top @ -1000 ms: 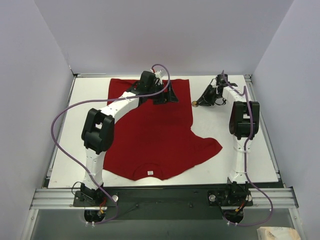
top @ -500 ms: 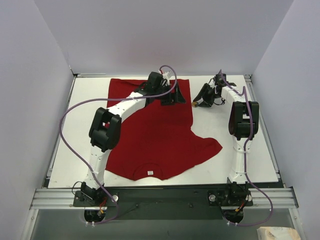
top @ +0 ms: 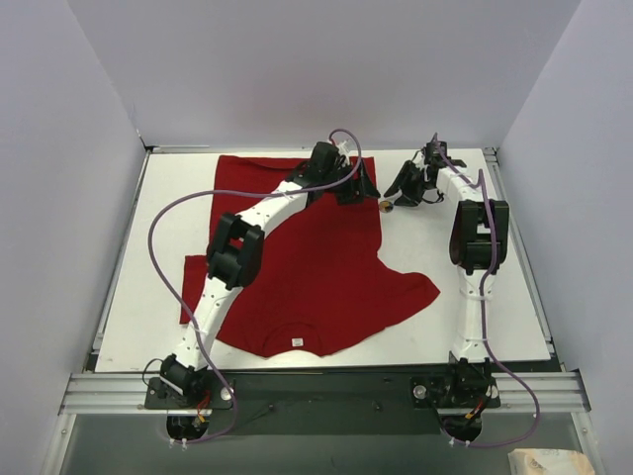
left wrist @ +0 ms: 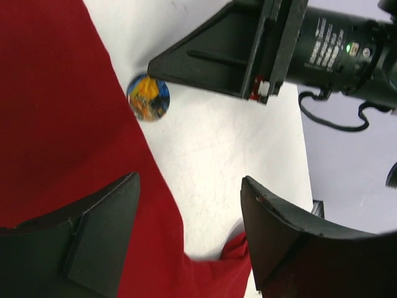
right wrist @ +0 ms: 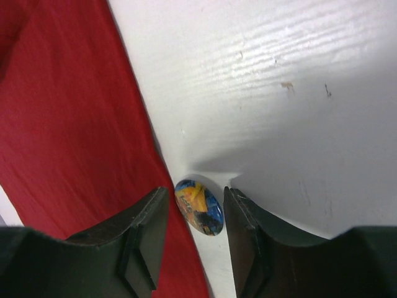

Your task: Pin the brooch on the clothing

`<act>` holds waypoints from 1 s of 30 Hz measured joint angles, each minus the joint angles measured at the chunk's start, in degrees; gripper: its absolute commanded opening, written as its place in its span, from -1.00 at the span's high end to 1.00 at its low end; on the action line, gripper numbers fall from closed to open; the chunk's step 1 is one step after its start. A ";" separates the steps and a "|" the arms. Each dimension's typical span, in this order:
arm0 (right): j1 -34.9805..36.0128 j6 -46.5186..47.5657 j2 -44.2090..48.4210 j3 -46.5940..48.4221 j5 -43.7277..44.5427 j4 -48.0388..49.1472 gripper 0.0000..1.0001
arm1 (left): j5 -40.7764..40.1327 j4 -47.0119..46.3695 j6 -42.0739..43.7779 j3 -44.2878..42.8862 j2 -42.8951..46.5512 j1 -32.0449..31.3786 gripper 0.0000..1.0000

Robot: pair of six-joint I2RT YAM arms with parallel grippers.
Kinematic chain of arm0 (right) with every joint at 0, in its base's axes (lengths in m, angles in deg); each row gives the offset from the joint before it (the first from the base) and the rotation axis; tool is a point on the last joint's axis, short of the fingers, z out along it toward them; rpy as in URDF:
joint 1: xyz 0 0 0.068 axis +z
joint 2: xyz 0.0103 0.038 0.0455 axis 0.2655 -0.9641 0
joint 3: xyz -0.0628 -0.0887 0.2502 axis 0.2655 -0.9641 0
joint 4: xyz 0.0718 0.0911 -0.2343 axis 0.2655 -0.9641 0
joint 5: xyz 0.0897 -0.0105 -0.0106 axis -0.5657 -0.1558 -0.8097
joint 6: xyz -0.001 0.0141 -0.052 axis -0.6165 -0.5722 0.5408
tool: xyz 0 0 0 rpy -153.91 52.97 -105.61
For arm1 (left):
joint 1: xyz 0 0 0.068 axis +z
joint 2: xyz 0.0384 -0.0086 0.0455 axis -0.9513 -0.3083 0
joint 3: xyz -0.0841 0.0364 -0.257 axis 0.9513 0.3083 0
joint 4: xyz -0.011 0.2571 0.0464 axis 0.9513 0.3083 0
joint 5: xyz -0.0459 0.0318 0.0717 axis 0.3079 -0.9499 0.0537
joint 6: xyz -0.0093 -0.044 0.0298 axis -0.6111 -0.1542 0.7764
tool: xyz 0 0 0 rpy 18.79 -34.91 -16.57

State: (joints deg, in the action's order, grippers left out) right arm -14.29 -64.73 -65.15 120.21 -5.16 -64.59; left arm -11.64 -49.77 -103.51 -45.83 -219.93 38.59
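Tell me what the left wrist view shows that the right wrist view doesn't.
Only the left wrist view shows the right gripper from outside, its tip beside the small round orange-and-blue brooch, plus the left gripper open over the shirt edge. Only the right wrist view shows the brooch sitting between the right gripper's open fingers. Both show the deep-red fabric T-shirt edge touching the brooch on the white table.

Plain pale lavender walls (top: 326, 69) enclose a white bench (top: 495, 317) on three sides under even light.
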 measured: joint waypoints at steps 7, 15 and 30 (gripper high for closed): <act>0.13 0.28 -1.22 1.49 -1.46 0.17 0.24 | -0.59 1.20 -3.23 -10.43 -8.61 -0.39 -0.39; 0.07 -0.22 -1.03 -0.33 -4.00 1.66 0.29 | -0.28 1.38 -7.32 -11.28 -12.94 -0.66 -0.33; 0.07 -1.20 2.49 -7.30 -7.06 3.48 0.38 | -0.24 0.96 -8.83 -12.13 -13.92 -1.22 -0.18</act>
State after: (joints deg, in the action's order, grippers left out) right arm -14.23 -65.93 -62.66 112.91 -12.22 -61.11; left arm -11.88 -48.81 -112.34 -57.96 -233.85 37.37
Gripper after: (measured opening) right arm 0.318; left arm 0.599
